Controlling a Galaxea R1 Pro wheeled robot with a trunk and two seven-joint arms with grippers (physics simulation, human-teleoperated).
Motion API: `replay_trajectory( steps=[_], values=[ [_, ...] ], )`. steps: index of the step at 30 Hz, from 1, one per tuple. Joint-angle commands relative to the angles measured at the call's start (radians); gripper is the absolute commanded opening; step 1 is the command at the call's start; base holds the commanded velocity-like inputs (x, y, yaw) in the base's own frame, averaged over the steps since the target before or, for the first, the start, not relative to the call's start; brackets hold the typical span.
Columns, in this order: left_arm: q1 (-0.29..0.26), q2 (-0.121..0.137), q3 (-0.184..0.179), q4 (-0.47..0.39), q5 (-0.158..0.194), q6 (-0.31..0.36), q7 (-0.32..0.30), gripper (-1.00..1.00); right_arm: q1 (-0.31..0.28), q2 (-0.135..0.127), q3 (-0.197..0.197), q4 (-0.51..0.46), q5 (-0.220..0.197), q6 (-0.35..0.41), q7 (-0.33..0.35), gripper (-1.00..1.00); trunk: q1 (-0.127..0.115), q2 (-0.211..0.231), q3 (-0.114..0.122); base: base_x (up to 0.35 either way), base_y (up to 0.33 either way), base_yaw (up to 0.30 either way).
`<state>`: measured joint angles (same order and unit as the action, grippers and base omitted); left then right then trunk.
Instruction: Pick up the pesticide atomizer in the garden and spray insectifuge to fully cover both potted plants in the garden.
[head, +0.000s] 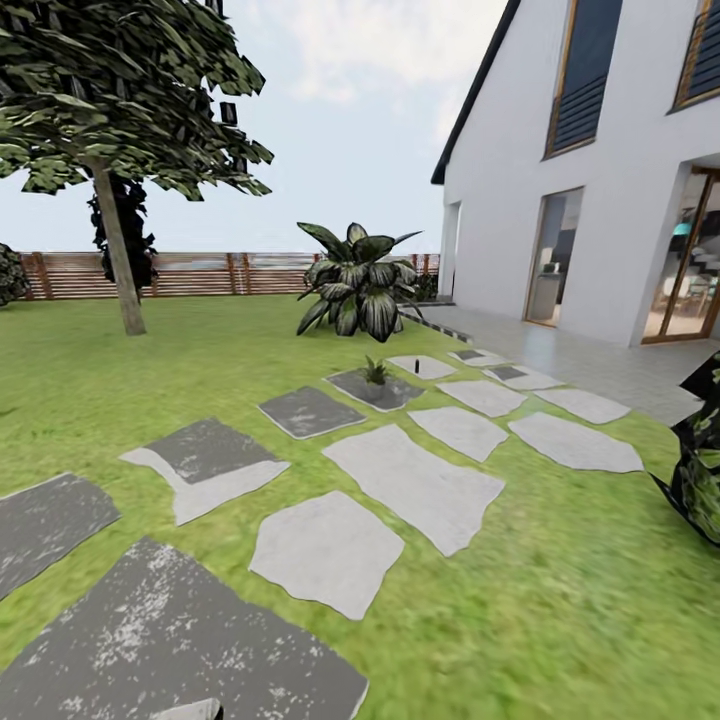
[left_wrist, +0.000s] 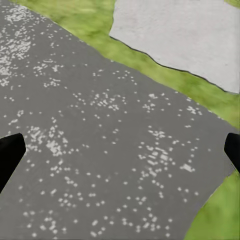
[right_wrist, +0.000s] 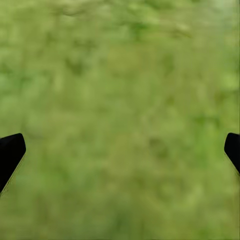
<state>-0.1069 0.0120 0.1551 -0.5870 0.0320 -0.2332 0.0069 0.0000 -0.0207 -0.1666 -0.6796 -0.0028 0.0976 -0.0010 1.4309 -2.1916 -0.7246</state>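
In the head view the garden lawn (head: 200, 400) stretches ahead, crossed by grey stone slabs. One small potted plant (head: 375, 372), a low rosette of pointed leaves, sits on a dark slab (head: 372, 390) far ahead. Just right of it a tiny slim dark object stands upright on a pale slab; it looks like the pesticide atomizer (head: 417, 367), too small for detail. My left gripper (left_wrist: 120, 155) is open over a speckled dark slab (left_wrist: 100, 140), nothing between its fingers. My right gripper (right_wrist: 120, 152) is open over blurred grass (right_wrist: 120, 100).
A large dark-leaved bush (head: 358, 282) stands behind the slabs, and another bush (head: 700, 470) juts in at the right edge. A tree (head: 115, 240) grows at the left before a brown slatted fence (head: 200, 273). A white house (head: 600, 170) with a paved terrace (head: 560, 355) lies to the right.
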Motion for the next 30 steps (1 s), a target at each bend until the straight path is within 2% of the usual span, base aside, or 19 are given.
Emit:
replay_trajectory(
  steps=[1,15,30],
  values=[
    [0.000,0.000,0.000,0.000,0.003,-0.003,0.001,1.00,0.000,0.000,-0.001,-0.002,0.000,0.006,-0.001,1.00,0.000,0.000,-0.001,0.330,-0.073,0.000],
    [0.000,0.000,0.000,0.001,0.003,-0.003,0.001,1.00,0.000,0.005,0.001,-0.004,0.000,0.006,-0.002,1.00,0.000,0.000,-0.001,0.330,-0.018,-0.006],
    [0.000,0.000,-0.002,0.000,0.003,-0.003,0.001,1.00,0.000,0.007,0.001,-0.003,0.000,0.006,-0.004,1.00,0.000,0.000,-0.001,0.332,0.000,-0.140]
  ],
)
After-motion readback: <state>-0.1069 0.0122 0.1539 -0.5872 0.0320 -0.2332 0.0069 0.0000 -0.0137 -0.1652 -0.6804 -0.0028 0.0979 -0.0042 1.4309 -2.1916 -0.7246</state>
